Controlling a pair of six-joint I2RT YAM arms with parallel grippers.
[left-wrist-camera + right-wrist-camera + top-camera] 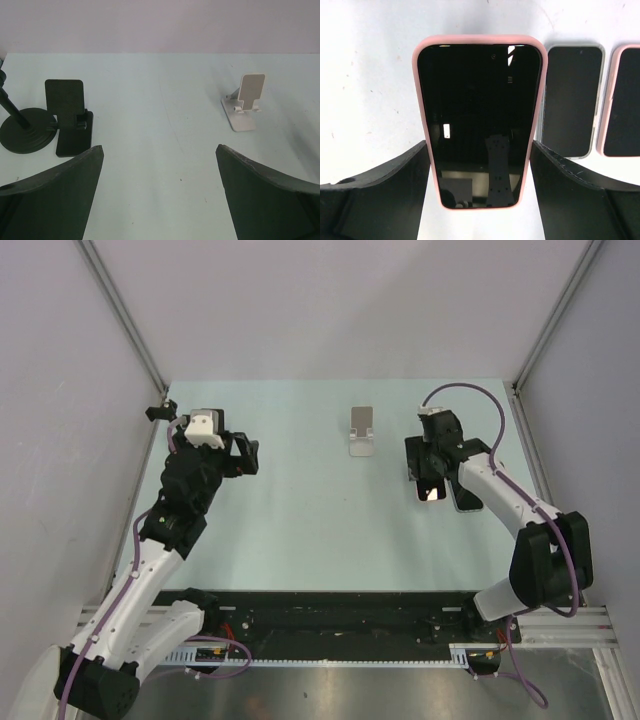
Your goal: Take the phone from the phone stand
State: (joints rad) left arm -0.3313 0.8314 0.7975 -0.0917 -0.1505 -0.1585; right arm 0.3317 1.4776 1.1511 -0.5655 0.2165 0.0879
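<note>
A phone in a pink case, dark screen up, sits between the fingers of my right gripper, which is shut on its two long sides. It looks much larger than the phones lying beside it, so it hangs above the table. From above, the right gripper is at the right of the table with the phone under it. The white phone stand is empty at the middle back, and it also shows in the left wrist view. My left gripper is open over bare table at the left.
Two more phones lie flat to the right of the held one, one in a pale case and one in a pink case. An empty black stand and a black round-based post are at the far left. Walls enclose the table.
</note>
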